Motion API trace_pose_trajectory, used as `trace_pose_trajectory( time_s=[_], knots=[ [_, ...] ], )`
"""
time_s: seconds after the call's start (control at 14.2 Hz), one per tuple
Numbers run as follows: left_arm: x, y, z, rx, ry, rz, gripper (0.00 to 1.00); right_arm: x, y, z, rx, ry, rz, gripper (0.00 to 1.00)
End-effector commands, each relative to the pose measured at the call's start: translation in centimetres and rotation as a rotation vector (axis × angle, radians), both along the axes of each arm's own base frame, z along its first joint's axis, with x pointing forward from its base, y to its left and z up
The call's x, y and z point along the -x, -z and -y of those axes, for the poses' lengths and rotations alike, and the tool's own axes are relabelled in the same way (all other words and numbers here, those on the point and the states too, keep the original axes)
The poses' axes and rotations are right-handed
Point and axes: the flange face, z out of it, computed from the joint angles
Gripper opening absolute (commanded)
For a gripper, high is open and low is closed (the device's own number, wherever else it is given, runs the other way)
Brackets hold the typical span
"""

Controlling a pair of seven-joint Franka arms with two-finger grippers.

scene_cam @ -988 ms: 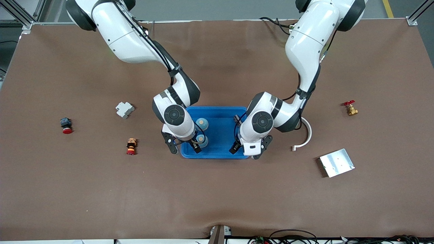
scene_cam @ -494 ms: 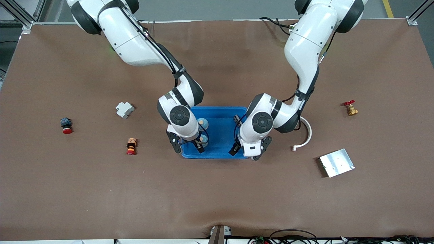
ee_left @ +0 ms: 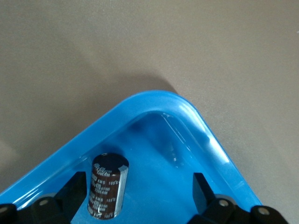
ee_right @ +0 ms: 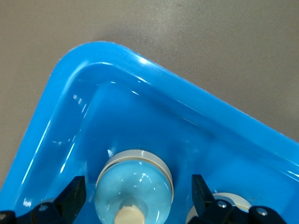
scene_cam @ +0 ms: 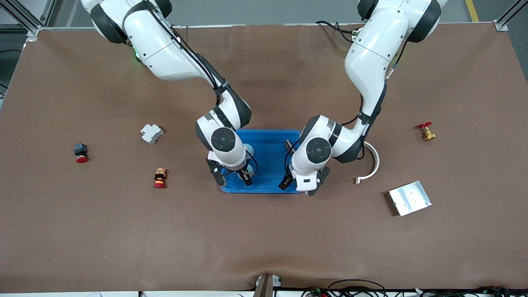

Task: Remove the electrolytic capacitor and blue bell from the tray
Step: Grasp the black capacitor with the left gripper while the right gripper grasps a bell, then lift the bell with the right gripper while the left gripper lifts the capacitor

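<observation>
Surface [scene_cam: 264,239] is brown matting with aluminium frame posts at its corners near the arm bases. Blue tray [scene_cam: 270,142] sits mid-surface. Left end effector [scene_cam: 303,185] hangs over the tray corner nearest the front camera at the left arm's end, fingers apart — capacitor [ee_left: 107,185] lies on its side in the tray between them, just beside one finger, contact unclear. Right end effector [scene_cam: 233,178] is over the tray's other near corner, fingers apart around a pale blue bell [ee_right: 134,183], not clamped. Second bell [ee_right: 229,201] is cut off in the right wrist view; in the front view both bells are mostly hidden by the right arm.
</observation>
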Motion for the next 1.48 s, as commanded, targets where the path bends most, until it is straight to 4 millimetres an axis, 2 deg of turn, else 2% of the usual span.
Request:
trace_pose_trajectory(
  time_s=[0.0, 0.14, 0.21, 0.28, 0.35, 0.49, 0.63, 0.78, 0.99, 1.2, 1.41],
  knots=[
    [-0.3, 0.3, 0.5, -0.006, 0.003, 0.025, 1.0, -0.4, 0.0, -0.9, 0.01, 0.001, 0.021, 0.65],
    [-0.1, 0.3, 0.8, -0.005, 0.007, 0.026, 1.0, -0.4, -0.2, -1.1, 0.007, 0.0, 0.024, 0.11],
    [-0.1, 0.3, 0.8, -0.005, 0.007, 0.026, 1.0, -0.6, -0.5, -1.0, 0.003, 0.006, 0.027, 0.0],
    [-0.1, 0.2, 0.8, -0.005, 0.006, 0.027, 0.92, -1.0, -1.3, -0.8, -0.002, 0.015, 0.027, 0.0],
    [-0.1, 0.2, 0.8, -0.005, 0.006, 0.027, 0.76, -1.7, -2.6, -0.7, -0.017, 0.022, 0.037, 0.0],
    [-0.1, 0.2, 0.8, -0.005, 0.006, 0.027, 0.47, -2.3, -3.8, -0.1, -0.009, 0.028, 0.024, 0.0],
    [-0.1, 0.2, 0.8, -0.005, 0.004, 0.027, 0.26, -3.6, -5.5, 1.2, 0.01, 0.04, -0.01, 0.0],
    [-0.2, 0.1, 0.8, -0.004, 0.004, 0.028, 0.1, -4.8, -8.6, 3.9, 0.03, -0.011, -0.056, 0.0],
    [-0.2, -0.5, 0.9, 0.0, 0.004, 0.035, 0.09, -5.5, -13.4, 9.4, 0.063, -0.207, -0.16, 0.0],
    [-0.7, -4.0, 1.1, 0.019, -0.006, 0.059, 0.09, -5.2, -16.7, 14.4, 0.064, -0.349, -0.204, 0.0],
    [-1.2, -7.1, 0.2, 0.018, -0.008, 0.058, 0.1, -4.7, -19.4, 21.1, 0.048, -0.476, -0.2, 0.0]
  ],
)
